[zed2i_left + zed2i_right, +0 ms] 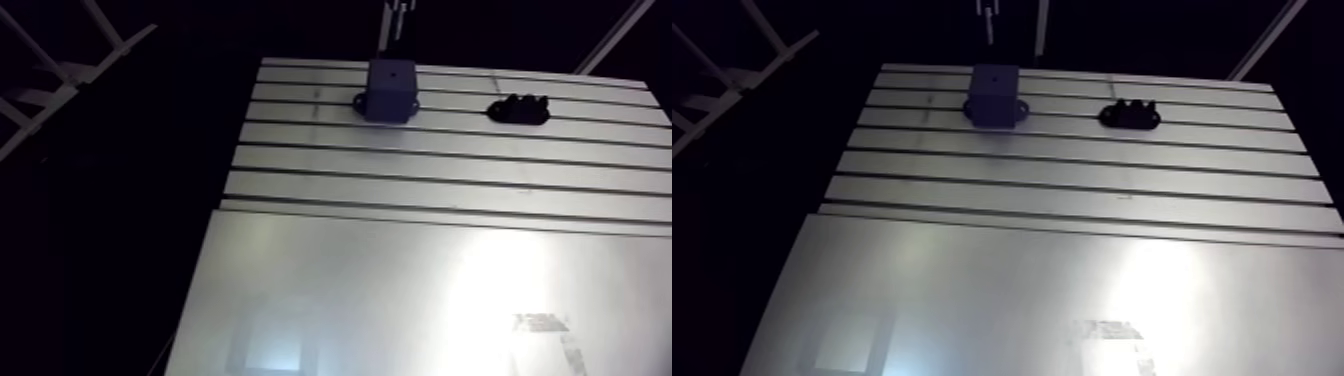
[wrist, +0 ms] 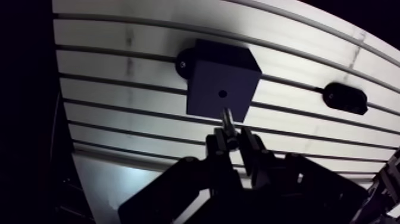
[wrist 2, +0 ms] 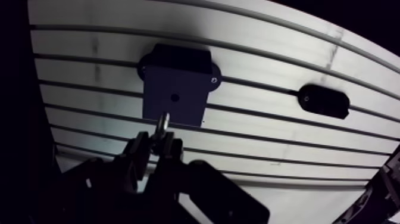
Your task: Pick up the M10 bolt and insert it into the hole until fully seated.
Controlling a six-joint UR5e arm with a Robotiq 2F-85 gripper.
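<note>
Slotted aluminium table point(image 1: 440, 190), hard-lit. Glare on the smooth sheet point(image 1: 340, 300) covering the end farthest from the block. Past the edges mostly dark, with a pale ladder-like frame and poles showing.

Dark square block point(image 2: 221, 83) fixed across the slots by side lugs, with a small round hole point(image 2: 222, 93) in its top face. Black oblong holder point(image 2: 345, 98) well apart to one side of the block, on the same rows of slots. Cannot tell what it carries.

Gripper point(image 2: 234, 140) clamped on the M10 bolt point(image 2: 227, 118). Shank sticks out past the fingertips and points at the block.

Progress, judged from the wrist view:
- Pick-up looks done: bolt off the table and held between the fingers.
- Approach looks nearly done: bolt tip sits over the block's near edge, just short of the hole. Height above the block cannot be read.
- Insertion not yet begun: hole shows open and dark, nothing in it.

Left to do: centre the tip on the hole, line the shank up with it, push down until the head seats, then release. Roughly halfway, and the fine part is what remains.
</note>
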